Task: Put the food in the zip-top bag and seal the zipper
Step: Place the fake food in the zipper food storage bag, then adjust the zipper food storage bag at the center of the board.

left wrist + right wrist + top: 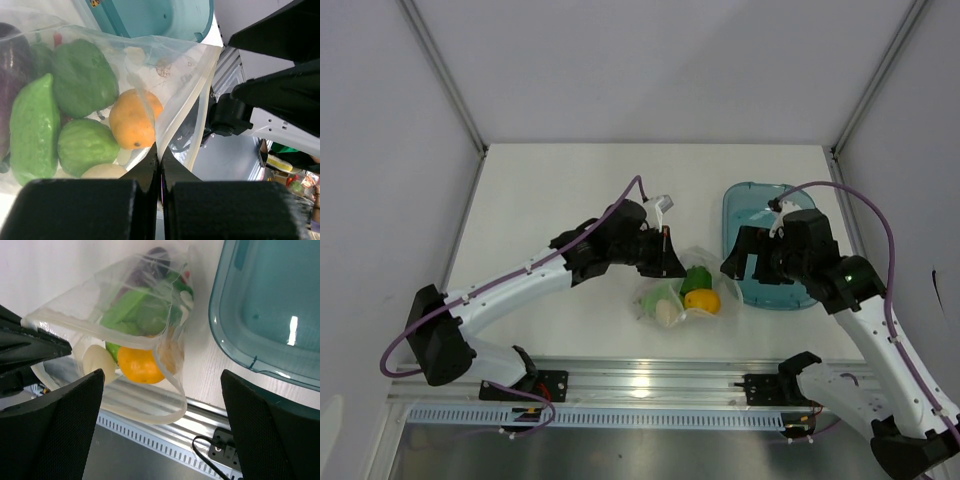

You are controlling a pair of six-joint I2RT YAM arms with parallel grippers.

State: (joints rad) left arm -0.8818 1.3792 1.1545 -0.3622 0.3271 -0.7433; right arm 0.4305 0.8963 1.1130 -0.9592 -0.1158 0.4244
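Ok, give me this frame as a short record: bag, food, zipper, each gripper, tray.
zip-top bag: clear, one edge pinched by the left gripper
food: inside the bag; orange fruit and green pieces visible
zipper: unsealed, mouth gaping
left gripper: shut on the bag's edge
right gripper: open wide, near the bag's mouth
tray: teal, right of the bag

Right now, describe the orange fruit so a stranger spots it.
Find the teal tray on the right of the table. Left of it lies a clear zip-top bag; inside, the orange fruit is the only orange piece among green ones.
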